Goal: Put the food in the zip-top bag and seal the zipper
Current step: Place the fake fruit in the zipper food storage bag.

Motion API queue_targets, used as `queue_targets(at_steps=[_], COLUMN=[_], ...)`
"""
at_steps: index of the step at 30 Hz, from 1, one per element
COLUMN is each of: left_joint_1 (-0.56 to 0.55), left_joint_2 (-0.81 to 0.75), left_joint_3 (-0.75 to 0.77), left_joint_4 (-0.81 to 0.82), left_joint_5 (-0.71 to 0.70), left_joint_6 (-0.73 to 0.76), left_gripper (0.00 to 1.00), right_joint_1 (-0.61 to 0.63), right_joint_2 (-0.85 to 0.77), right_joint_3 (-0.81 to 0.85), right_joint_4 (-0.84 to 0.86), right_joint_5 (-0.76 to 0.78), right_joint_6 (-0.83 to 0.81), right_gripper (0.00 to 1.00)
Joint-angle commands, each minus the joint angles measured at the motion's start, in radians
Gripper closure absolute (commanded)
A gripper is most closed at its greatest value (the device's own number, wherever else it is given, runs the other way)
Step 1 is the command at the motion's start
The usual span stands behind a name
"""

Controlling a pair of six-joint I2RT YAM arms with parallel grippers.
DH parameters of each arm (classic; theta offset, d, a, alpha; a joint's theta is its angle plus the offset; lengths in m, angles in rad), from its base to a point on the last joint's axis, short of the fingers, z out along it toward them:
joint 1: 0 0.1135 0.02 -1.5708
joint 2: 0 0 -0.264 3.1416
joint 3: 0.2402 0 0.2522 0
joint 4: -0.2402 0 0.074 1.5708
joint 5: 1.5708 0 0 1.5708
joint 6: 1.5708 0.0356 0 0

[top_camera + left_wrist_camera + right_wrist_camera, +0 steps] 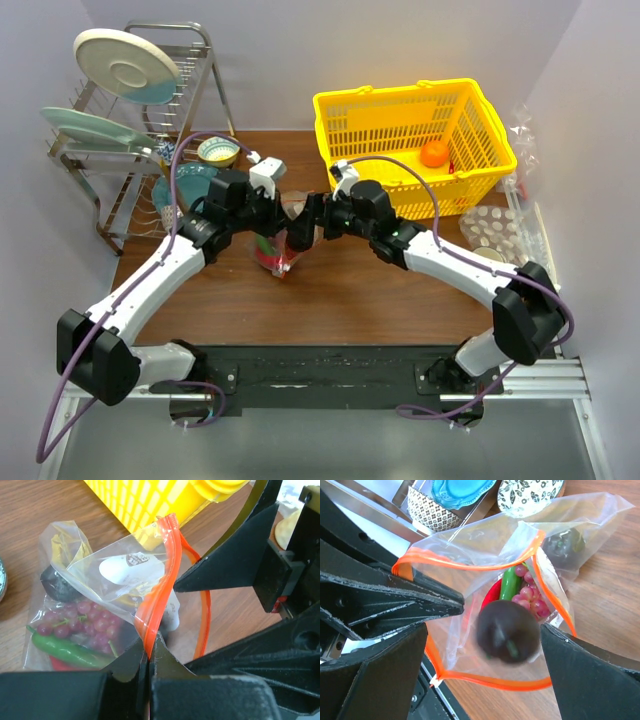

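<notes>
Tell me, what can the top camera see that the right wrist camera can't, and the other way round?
Only the top view: the yellow basket with an orange in it, the plates, and the whole left arm and right arm.

Only the right wrist view: inside the open bag, with grapes and a blurry dark fruit at its mouth, between the right fingers.

Both: the bag and the brown table.
</notes>
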Motion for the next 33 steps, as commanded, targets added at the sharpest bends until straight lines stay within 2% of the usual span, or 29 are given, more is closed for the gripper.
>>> queue_targets(at_steps=[1, 6, 10, 14, 18, 21, 25, 30, 33], left_joint_1=[0.021, 0.028, 0.028, 0.028, 0.028, 0.028, 0.028, 0.028, 0.028], left_joint_2=[-0.028, -0.026, -0.028, -0.026, -0.029, -0.031, -0.028, -0.025, -0.017], left_joint_3=[-0.002, -0.002, -0.004, -0.004, -0.008, -0.011, -0.016, -0.016, -0.015], left_joint_4=[0.07, 0.065, 0.059, 0.055, 0.055, 0.058, 0.059, 0.062, 0.058], left_joint_5=[0.079, 0.064, 0.044, 0.027, 0.017, 0.013, 0.005, -0.003, 0.002], left_joint_6=[-0.021, -0.015, -0.004, 0.0, 0.002, 0.004, 0.004, 0.007, 0.007], left_gripper=[1.0, 1.0, 1.0, 1.0, 1.0, 1.0, 1.0, 1.0, 1.0], right_joint_1=[0.008, 0.008, 0.004, 0.004, 0.003, -0.002, -0.003, -0.014, -0.049], right_joint_2=[-0.058, -0.122, -0.245, -0.317, -0.267, -0.201, -0.164, -0.141, -0.129], right_joint_3=[0.033, 0.05, 0.069, 0.112, 0.295, 0.425, 0.514, 0.592, 0.628], right_joint_4=[0.001, -0.077, -0.135, -0.172, -0.464, -0.621, -0.712, -0.767, -0.761], right_joint_5=[0.034, 0.06, 0.141, 0.222, 0.343, 0.389, 0.44, 0.572, 0.508], right_joint_6=[0.017, 0.011, -0.002, -0.093, -0.215, -0.285, -0.296, -0.228, -0.249], right_gripper=[0.01, 0.01, 0.01, 0.01, 0.01, 0.01, 0.01, 0.01, 0.01])
